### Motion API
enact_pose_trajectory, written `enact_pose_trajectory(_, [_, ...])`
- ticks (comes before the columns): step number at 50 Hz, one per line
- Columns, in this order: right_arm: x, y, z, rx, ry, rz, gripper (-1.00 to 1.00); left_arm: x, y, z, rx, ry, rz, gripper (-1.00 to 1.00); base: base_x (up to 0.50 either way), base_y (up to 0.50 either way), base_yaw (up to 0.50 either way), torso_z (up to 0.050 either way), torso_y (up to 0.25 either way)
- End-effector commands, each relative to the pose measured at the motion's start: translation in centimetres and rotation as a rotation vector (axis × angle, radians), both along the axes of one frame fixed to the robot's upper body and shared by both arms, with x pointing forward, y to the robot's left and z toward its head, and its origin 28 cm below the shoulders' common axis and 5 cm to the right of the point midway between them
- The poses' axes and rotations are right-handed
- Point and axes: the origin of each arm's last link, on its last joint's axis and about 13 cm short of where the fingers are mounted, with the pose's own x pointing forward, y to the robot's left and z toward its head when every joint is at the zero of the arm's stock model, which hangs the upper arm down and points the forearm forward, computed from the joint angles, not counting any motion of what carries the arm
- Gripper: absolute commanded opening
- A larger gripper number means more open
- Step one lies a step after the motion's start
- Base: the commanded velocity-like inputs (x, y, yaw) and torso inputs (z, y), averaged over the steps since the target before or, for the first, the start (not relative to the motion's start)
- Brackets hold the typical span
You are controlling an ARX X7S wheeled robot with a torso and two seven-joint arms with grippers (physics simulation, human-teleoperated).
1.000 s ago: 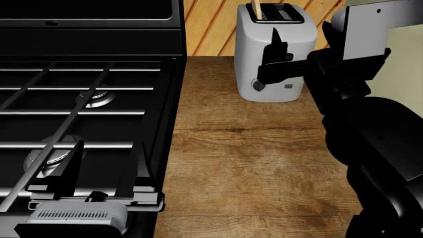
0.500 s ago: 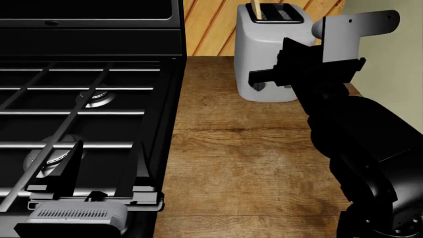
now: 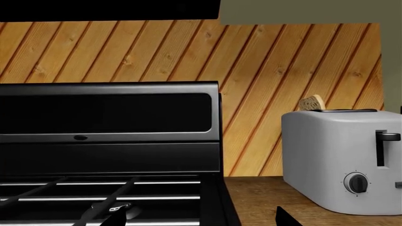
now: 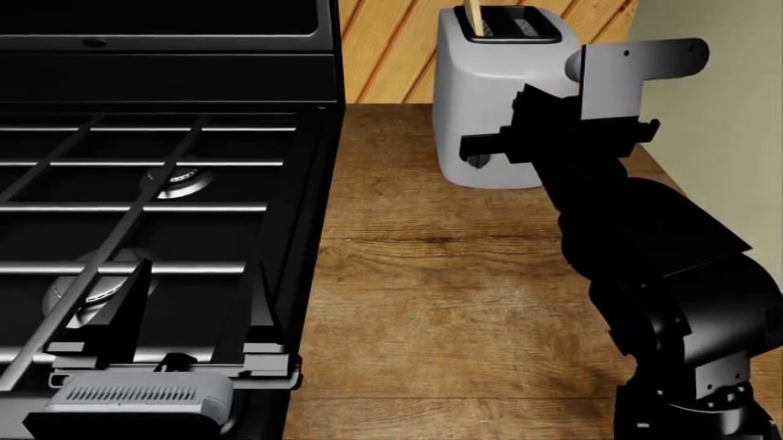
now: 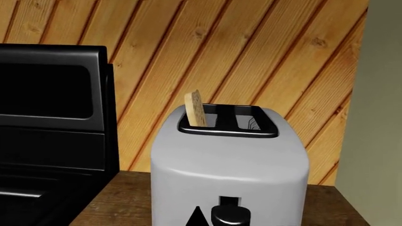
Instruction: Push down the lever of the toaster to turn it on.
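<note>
The light grey toaster (image 4: 490, 87) stands at the back of the wooden counter, with a slice of bread (image 5: 196, 109) sticking out of one slot. Its black lever (image 3: 389, 137) sits at the top of its slot, above the round knob (image 3: 357, 182). My right gripper (image 4: 470, 147) is in front of the toaster's face and hides the lever in the head view. In the right wrist view the right gripper (image 5: 197, 218) shows as a single dark point right beside the lever (image 5: 230, 215); contact is unclear. My left gripper (image 4: 123, 321) hangs open over the stove, holding nothing.
A black gas stove (image 4: 159, 183) with grates and burners fills the left half. Its raised back panel (image 3: 107, 122) stands beside the toaster. A slanted wood-plank wall (image 5: 251, 56) backs the counter (image 4: 453, 302). My right arm (image 4: 661, 266) covers the counter's right side.
My right gripper has closed its fingers, still pointing forward at the toaster's face, and the right arm has shifted left and down. The left arm has not moved.
</note>
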Motion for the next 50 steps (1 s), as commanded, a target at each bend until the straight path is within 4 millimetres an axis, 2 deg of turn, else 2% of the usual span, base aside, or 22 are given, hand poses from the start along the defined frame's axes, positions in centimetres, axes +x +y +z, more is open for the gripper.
enact_pose_trajectory(1, [0.7, -0.2, 0.0, 0.001, 0.01, -0.026, -1.0, 0.2, 0.5, -0.9, 0.009, 0.049, 0.023, 1.0, 0.0, 0.0, 0.0, 0.0, 0.0])
enact_pose_trajectory(25, [2.8, -0.4, 0.1, -0.049, 0.038, -0.086, -1.0, 0.2, 0.6, -0.8, 0.005, 0.048, 0.026, 1.0, 0.0, 0.0, 0.0, -0.001, 0.0])
enact_pose_trajectory(50, [3.1, -0.2, -0.1, -0.06, 0.057, -0.087, -1.0, 0.2, 0.7, -0.8, 0.003, 0.046, 0.028, 1.0, 0.0, 0.0, 0.0, -0.001, 0.0])
